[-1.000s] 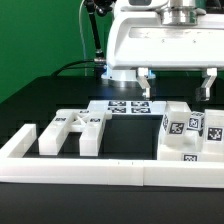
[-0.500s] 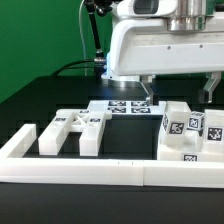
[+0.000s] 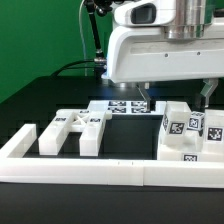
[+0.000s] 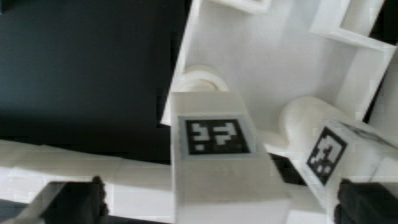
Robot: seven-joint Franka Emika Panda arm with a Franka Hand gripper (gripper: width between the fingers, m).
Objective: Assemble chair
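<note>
Pincer (image 3: 175, 95) is spread most of the way and holds nothing. It hangs over the counter (image 3: 40, 100) at about 2 o'clock in the exterior view.

The chair parts (image 3: 178, 122) are partly joined, in two bunches well apart:
- the tagged blocks (image 3: 190, 140), right under the pincer at 4 o'clock
- a flat frame piece (image 3: 72, 130) at 8 o'clock

Both sit just behind the long rail (image 3: 100, 172) at 6 o'clock. The marker board (image 3: 125, 106) lies near the centre, behind them.

My read is that it's lining up to pick something out of the blocks, with two legs joined to the seat so far.

The wrist view shows why that's fiddly. One tagged bar (image 4: 217, 140) and its neighbour (image 4: 329, 150) stand close together with only a thin gap between them.

So if I were driving:
- Centre on one bar only, so a finger goes down each side of it and not on top of the neighbour.
- Square the wrist to the bar's flat faces before dropping, because a skewed grip on smooth plastic will probably twist it.
- Come straight down, close gently, and lift straight up so the piece next door doesn't get dragged over.

I can't tell from here how deep the fingers can go.
</note>
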